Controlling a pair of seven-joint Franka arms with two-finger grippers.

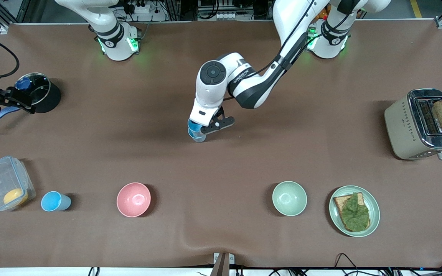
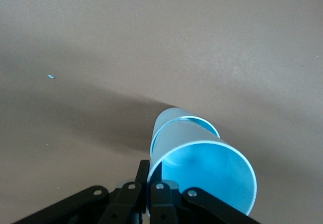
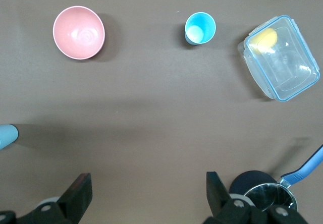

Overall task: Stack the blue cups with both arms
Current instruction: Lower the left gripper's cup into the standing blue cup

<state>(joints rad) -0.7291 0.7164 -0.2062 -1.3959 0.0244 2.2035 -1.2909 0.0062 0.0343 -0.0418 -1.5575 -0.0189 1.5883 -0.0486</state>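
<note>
Two blue cups (image 1: 196,132) are nested at the middle of the table, farther from the front camera than the bowls. In the left wrist view the upper cup (image 2: 207,171) sits in the lower cup (image 2: 174,118). My left gripper (image 1: 202,127) is shut on the upper cup's rim, one finger inside and one outside (image 2: 151,166). A third blue cup (image 1: 55,201) stands between the clear box and the pink bowl; it also shows in the right wrist view (image 3: 200,28). My right gripper (image 1: 15,100) hangs open and empty (image 3: 149,183) high over the right arm's end of the table.
A pink bowl (image 1: 133,199) and a green bowl (image 1: 289,198) stand near the front camera. A plate with toast (image 1: 354,211) and a toaster (image 1: 422,123) are at the left arm's end. A clear box (image 1: 4,184) and a black pot (image 1: 40,92) are at the right arm's end.
</note>
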